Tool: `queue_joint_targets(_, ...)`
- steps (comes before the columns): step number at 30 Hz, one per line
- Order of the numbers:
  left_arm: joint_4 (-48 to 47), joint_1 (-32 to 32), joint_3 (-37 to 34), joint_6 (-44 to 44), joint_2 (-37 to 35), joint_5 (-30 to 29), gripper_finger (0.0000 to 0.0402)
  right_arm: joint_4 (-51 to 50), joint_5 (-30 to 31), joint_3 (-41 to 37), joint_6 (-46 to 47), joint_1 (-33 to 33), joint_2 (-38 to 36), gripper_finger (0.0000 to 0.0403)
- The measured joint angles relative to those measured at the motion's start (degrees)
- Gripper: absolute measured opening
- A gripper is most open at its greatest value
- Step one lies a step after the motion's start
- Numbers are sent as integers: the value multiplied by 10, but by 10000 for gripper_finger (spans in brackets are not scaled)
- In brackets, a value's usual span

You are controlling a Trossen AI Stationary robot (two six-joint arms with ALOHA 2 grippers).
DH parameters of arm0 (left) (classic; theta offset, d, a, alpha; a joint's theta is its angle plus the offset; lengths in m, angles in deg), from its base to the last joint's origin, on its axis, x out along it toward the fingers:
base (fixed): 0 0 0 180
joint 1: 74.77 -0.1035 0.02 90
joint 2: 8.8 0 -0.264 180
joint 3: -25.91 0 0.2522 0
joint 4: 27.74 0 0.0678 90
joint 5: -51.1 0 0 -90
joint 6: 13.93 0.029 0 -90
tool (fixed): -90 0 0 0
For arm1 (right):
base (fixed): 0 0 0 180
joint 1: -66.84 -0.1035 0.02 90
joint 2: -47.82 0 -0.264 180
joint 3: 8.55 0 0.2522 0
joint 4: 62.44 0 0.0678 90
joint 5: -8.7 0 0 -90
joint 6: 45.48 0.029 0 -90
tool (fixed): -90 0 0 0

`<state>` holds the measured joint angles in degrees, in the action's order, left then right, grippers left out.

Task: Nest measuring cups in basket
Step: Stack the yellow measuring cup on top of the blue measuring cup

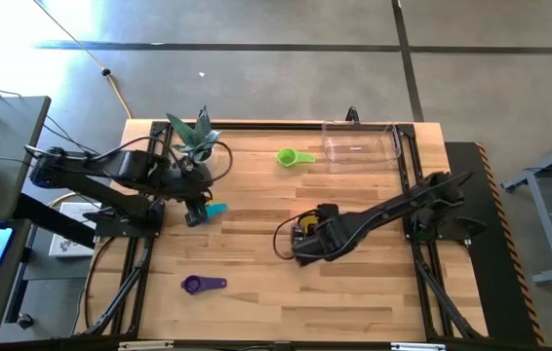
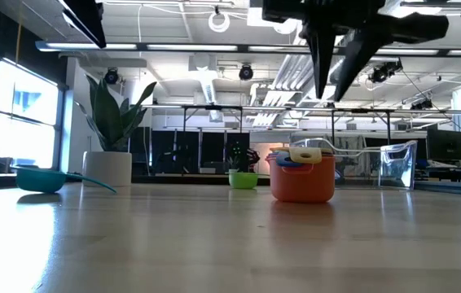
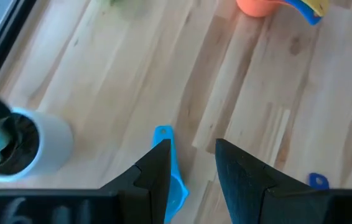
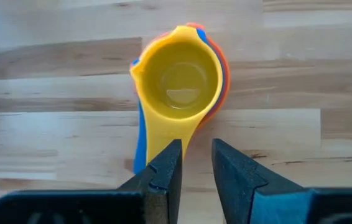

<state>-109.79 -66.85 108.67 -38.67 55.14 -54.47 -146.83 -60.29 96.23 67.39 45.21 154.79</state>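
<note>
Right hand [image 4: 194, 163] held released above yellow cup [image 4: 177, 81] stacked in orange cup [image 2: 302, 181]. Left hand [image 3: 191, 163] released over teal cup [image 1: 216, 209]. Stack could be tipped if handle is gripped off-centre.

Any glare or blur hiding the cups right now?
High view: window glare washes the floor at the upper left, not the table. Low view: backlit, teal cup dim. Left wrist view: orange cup soft. Right wrist view: yellow cup sharp.

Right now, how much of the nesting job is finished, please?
Done: the yellow plastic measuring cup sits nested in blue and orange ones. In hand: the right end effector hovers open above that stack; the left end effector is over the teal cup. Left: green cup, purple cup; clear plastic basket holds none.
</note>
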Motion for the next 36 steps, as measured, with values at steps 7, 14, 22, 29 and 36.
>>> queue_joint_targets(7,73,32,0,36,61,0,115,-8,-3,0,-21,-6,-33,80)
queue_joint_targets(14,151,56,0,77,121,0,115,-68,-41,0,-15,-20,-40,80)
queue_joint_targets(22,244,62,0,123,197,0,115,-112,-65,0,11,-34,-40,80)
queue_joint_targets(29,328,61,0,147,259,14,115,-122,-47,0,-18,-32,-40,80)
queue_joint_targets(36,375,60,0,170,320,30,115,-164,-56,0,-100,3,-57,80)
